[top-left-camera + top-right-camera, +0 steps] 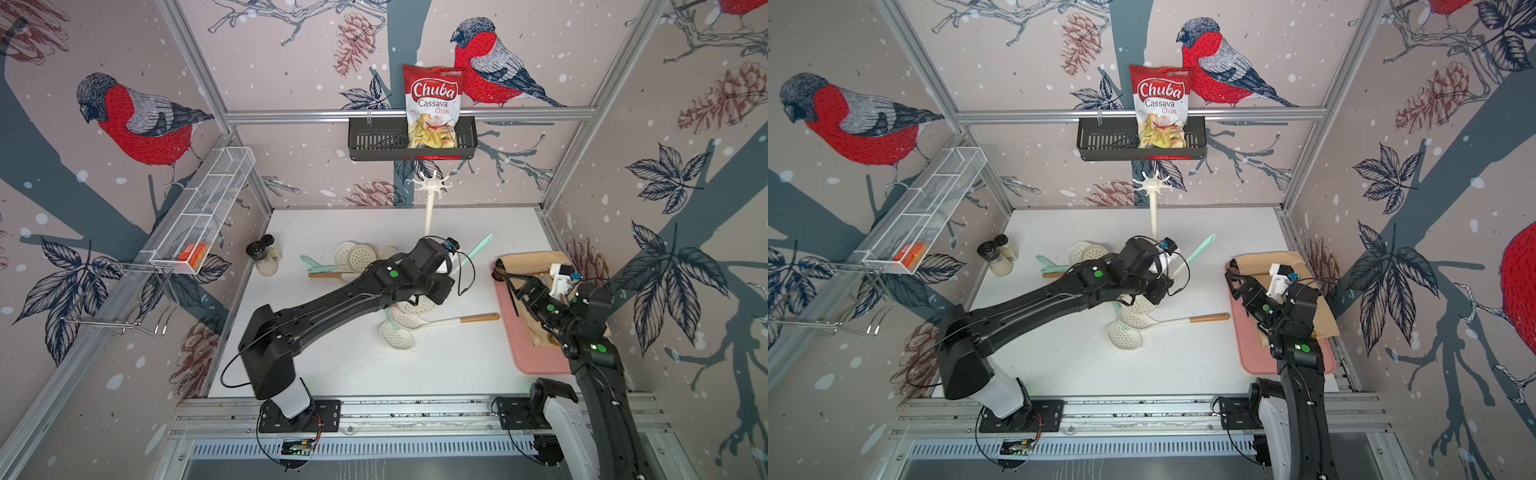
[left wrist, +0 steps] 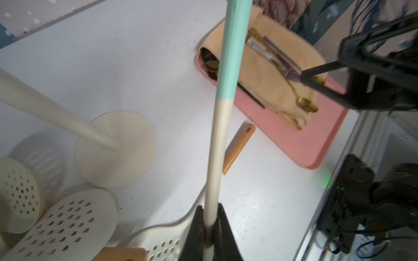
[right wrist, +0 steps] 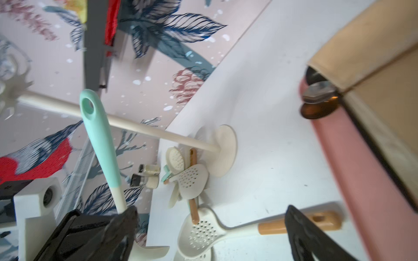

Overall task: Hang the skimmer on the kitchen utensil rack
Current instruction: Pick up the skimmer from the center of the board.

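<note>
Skimmer (image 2: 224, 106) slanting up mid-frame, cream shaft clamped at lower centre in left gripper (image 2: 209, 217). Probably light, stiff, smooth plastic, apt to swivel; best held low on shaft, holed mint end free. Rack (image 2: 115, 149) at left. Right gripper (image 3: 211, 210) wide open, empty.

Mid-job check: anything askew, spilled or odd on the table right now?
Nothing spilled or broken. The skimmers lie crisscrossed in two loose piles, near the kitchen utensil rack and mid-table; the rack stands upright, hooks bare.
</note>
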